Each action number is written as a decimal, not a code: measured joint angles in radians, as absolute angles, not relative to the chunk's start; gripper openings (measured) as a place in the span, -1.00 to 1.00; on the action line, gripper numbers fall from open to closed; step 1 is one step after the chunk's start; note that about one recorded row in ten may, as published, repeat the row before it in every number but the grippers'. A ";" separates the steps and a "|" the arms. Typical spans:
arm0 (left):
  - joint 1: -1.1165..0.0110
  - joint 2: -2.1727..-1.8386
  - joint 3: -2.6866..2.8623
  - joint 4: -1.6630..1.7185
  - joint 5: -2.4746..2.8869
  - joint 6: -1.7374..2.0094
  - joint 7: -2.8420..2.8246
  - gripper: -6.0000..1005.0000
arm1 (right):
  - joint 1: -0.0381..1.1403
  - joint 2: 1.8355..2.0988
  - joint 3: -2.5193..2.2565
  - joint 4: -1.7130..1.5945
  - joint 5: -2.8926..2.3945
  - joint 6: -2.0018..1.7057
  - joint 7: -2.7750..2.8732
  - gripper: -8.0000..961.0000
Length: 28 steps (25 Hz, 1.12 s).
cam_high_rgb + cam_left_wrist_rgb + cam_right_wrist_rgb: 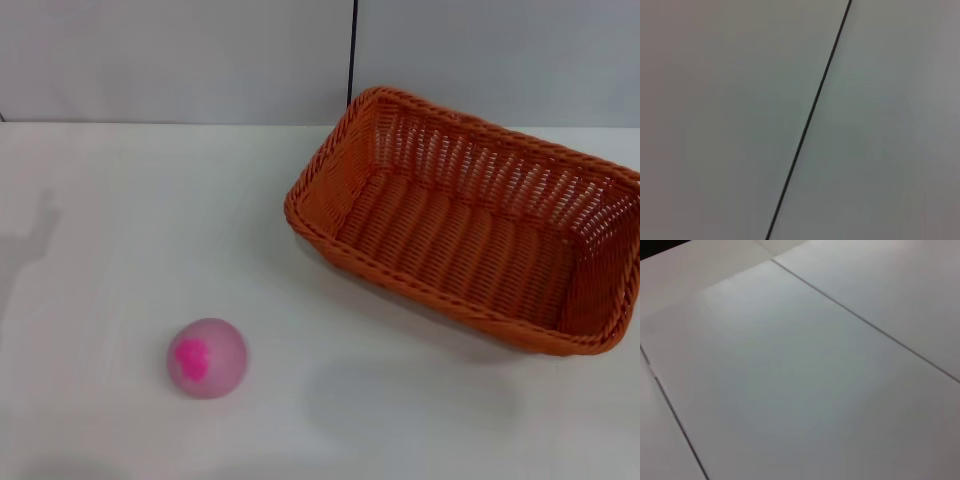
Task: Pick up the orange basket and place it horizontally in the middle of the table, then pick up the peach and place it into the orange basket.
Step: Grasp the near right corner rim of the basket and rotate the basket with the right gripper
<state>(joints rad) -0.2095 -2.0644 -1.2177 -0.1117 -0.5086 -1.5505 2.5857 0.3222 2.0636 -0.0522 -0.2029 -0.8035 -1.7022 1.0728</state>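
The orange basket (pixel 470 225) sits on the white table (pixel 120 220) at the right, turned at an angle, its far corner near the back edge and its right end reaching the picture's edge. It holds nothing. The peach (pixel 206 358), pale pink with a magenta blotch on top, rests at the front left of the table, well apart from the basket. Neither gripper shows in any view. Both wrist views show only plain grey-white panels with thin dark seams.
A grey wall with a dark vertical seam (pixel 353 50) stands behind the table. A faint shadow (pixel 30 245) falls on the table's left side.
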 joint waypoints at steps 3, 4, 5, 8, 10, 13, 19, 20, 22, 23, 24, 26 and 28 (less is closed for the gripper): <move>-0.221 -2.065 -1.216 -0.114 -0.506 -1.538 2.586 0.71 | 0.326 2.058 -0.047 -0.188 -0.800 -1.699 1.076 -0.06; -0.229 -2.066 -1.214 -0.115 -0.504 -1.534 2.585 0.71 | 0.328 2.056 -0.044 -0.183 -0.799 -1.698 1.078 -0.06; -0.229 -2.066 -1.214 -0.115 -0.504 -1.534 2.585 0.71 | 0.328 2.055 -0.040 -0.181 -0.797 -1.698 1.082 -0.06; -0.231 -2.066 -1.213 -0.116 -0.503 -1.534 2.585 0.71 | 0.326 2.055 -0.022 -0.180 -0.796 -1.701 1.105 -0.06; -0.232 -2.067 -1.213 -0.116 -0.505 -1.535 2.585 0.71 | 0.325 2.055 -0.010 -0.180 -0.798 -1.707 1.118 -0.06; -0.224 -2.068 -1.214 -0.117 -0.508 -1.538 2.572 0.71 | 0.324 2.055 -0.010 -0.180 -0.807 -1.720 1.139 -0.06; -0.232 -2.068 -1.212 -0.120 -0.505 -1.537 2.568 0.71 | 0.322 2.055 -0.004 -0.179 -0.838 -1.735 1.164 -0.06; -0.235 -2.068 -1.211 -0.120 -0.504 -1.536 2.568 0.71 | 0.322 2.055 -0.004 -0.179 -0.839 -1.733 1.164 -0.06; -0.236 -2.068 -1.211 -0.120 -0.503 -1.535 2.568 0.71 | 0.322 2.055 -0.004 -0.179 -0.839 -1.733 1.168 -0.06; -0.237 -2.068 -1.210 -0.120 -0.503 -1.534 2.568 0.71 | 0.322 2.055 -0.003 -0.179 -0.839 -1.735 1.174 -0.06; -0.237 -2.068 -1.210 -0.120 -0.503 -1.534 2.568 0.71 | 0.320 2.055 -0.002 -0.179 -0.839 -1.737 1.185 -0.06; -0.239 -2.068 -1.210 -0.120 -0.503 -1.532 2.568 0.71 | 0.317 2.055 -0.001 -0.180 -0.839 -1.739 1.207 -0.06; -0.241 -2.069 -1.210 -0.120 -0.503 -1.532 2.568 0.71 | 0.315 2.054 -0.001 -0.182 -0.839 -1.739 1.227 -0.06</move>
<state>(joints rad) -0.2407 -2.0685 -1.2100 -0.1197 -0.5030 -1.5318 2.5678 0.3153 2.0538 -0.0005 -0.1820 -0.8390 -1.7388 1.2270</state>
